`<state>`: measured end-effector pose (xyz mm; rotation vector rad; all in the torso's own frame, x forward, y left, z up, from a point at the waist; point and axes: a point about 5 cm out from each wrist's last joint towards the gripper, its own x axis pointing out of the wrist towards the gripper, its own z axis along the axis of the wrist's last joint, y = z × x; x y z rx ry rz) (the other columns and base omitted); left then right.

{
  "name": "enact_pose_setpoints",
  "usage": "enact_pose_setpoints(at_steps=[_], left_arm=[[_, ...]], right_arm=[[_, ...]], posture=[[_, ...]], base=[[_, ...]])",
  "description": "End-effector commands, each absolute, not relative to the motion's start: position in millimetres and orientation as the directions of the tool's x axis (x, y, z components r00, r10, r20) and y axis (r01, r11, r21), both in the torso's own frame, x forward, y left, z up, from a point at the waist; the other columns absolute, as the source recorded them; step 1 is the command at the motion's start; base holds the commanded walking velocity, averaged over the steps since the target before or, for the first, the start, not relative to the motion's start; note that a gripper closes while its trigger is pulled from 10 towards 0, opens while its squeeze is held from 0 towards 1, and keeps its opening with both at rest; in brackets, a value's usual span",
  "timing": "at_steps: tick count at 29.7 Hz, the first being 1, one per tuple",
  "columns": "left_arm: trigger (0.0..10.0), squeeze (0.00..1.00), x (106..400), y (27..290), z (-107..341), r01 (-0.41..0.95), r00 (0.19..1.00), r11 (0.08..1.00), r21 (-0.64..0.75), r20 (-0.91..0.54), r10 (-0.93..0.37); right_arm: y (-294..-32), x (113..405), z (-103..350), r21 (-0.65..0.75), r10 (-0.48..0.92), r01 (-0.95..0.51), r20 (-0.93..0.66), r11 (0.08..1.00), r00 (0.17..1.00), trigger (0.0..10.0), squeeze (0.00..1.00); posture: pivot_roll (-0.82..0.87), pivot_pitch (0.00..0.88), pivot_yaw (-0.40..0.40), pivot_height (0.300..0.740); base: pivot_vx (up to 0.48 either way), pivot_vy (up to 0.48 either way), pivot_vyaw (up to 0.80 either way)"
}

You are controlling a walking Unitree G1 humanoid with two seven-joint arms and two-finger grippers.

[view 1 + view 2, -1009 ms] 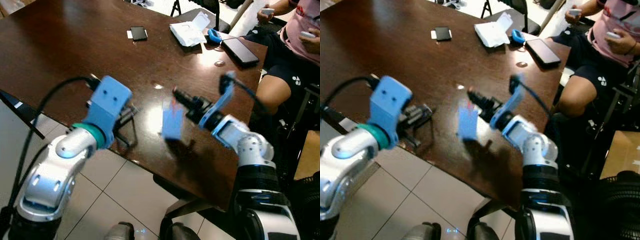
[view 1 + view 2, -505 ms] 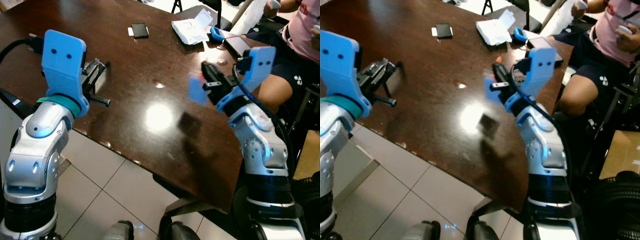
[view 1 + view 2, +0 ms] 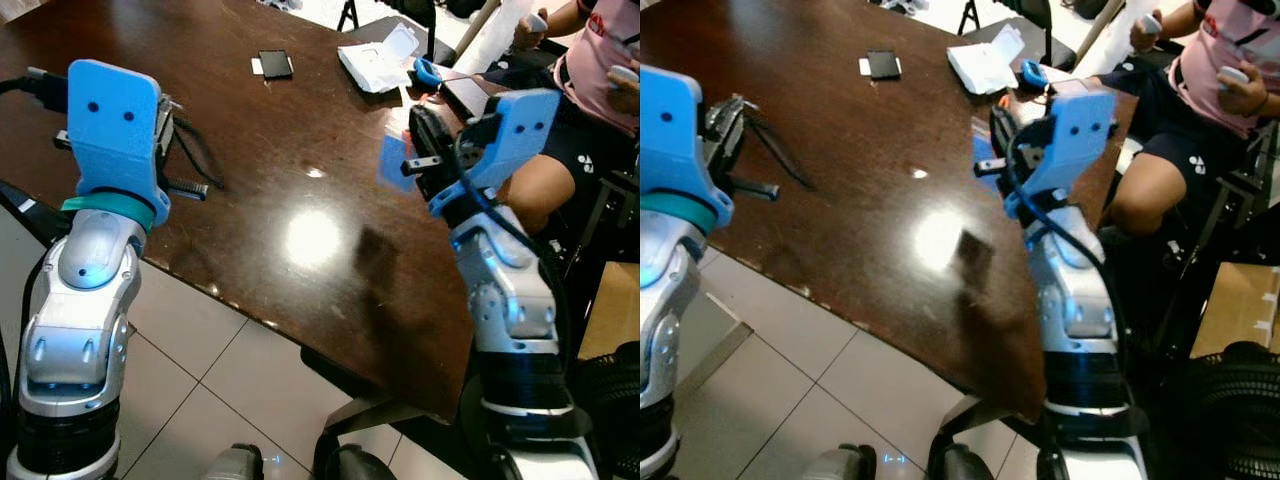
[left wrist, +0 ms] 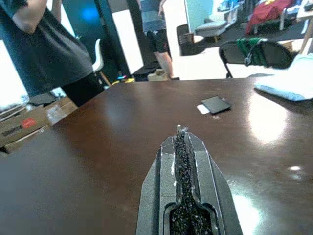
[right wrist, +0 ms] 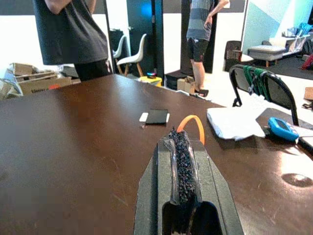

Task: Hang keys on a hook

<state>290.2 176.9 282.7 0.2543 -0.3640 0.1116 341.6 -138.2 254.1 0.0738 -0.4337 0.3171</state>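
My right gripper (image 3: 416, 130) is raised over the right side of the dark table (image 3: 250, 130) and is shut on the keys. Their blue tag (image 3: 393, 164) hangs beside the fingers. In the right wrist view an orange loop (image 5: 192, 124) sticks out past the closed fingertips (image 5: 180, 136). My left gripper (image 3: 168, 118) is raised over the table's left front part, and its pads (image 4: 181, 147) are pressed together. A thin black wire (image 3: 197, 158) and a short rod (image 3: 188, 188) show just below it; I cannot tell whether they are held.
On the far part of the table lie a black phone (image 3: 273, 65), a white packet (image 3: 376, 60), a small blue item (image 3: 428, 71) and a dark tablet (image 3: 470, 94). A person (image 3: 600, 70) sits at the right end. Two people (image 5: 73, 34) stand beyond the table. Tiled floor (image 3: 230, 400) lies below the near edge.
Both arms have risen from low over the table. The right gripper carried the blue tag up and to the right. The left gripper swung up and to the left.
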Motion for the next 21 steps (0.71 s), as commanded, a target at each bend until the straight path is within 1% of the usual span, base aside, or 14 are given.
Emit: enact_pose_setpoints(at_steps=[1,3,7,8,9,11,14,21], left_arm=[[10.0,0.00,293.2,182.3,271.5,-0.160,0.944,0.969,0.190,0.316,0.093],[10.0,0.00,296.7,186.0,262.3,-0.164,0.957,0.975,0.152,0.264,0.120],[10.0,0.00,297.1,187.1,261.2,-0.170,0.957,0.975,0.146,0.262,0.128],[10.0,0.00,299.3,189.1,258.5,-0.164,0.960,0.977,0.135,0.249,0.127],[10.0,0.00,299.3,189.1,258.5,-0.164,0.960,0.977,0.135,0.249,0.127],[10.0,0.00,301.0,189.5,254.3,-0.126,0.966,0.986,0.110,0.239,0.097],[10.0,0.00,300.4,188.6,254.6,-0.107,0.963,0.991,0.077,0.255,0.084],[10.0,0.00,300.7,189.4,257.4,-0.116,0.957,0.990,0.084,0.275,0.089]], right_arm=[[-140.0,341.5,247.7,-0.003,0.265,-0.292,0.426,0.957,0.865,10.0,0.00],[-138.9,342.4,243.9,-0.006,0.256,-0.280,0.428,0.960,0.867,10.0,0.00],[-138.6,342.6,243.4,-0.008,0.254,-0.278,0.429,0.961,0.867,10.0,0.00],[-137.6,342.9,242.2,-0.037,0.254,-0.264,0.433,0.964,0.865,10.0,0.00],[-137.6,342.9,242.2,-0.037,0.254,-0.264,0.433,0.964,0.865,10.0,0.00],[-135.8,343.1,241.1,-0.092,0.252,-0.236,0.438,0.967,0.863,10.0,0.00],[-137.4,342.9,242.2,-0.118,0.243,-0.212,0.448,0.970,0.861,10.0,0.00],[-139.1,343.0,240.1,-0.126,0.238,-0.203,0.449,0.971,0.861,10.0,0.00]], posture=[[0.11,0.070,0.004,0.740],[0.11,0.066,0.005,0.740],[0.11,0.066,0.005,0.740],[0.11,0.047,0.001,0.740],[0.11,0.047,0.001,0.740],[0.09,0.043,-0.002,0.740],[0.09,0.043,-0.005,0.740],[0.10,0.046,-0.005,0.740]], base=[[0.000,0.000,0.00],[0.000,0.000,0.00],[0.000,0.000,0.00],[0.000,0.000,0.00],[0.000,0.000,0.00],[0.000,0.000,0.00],[0.000,0.000,0.00],[0.000,0.000,0.00]])
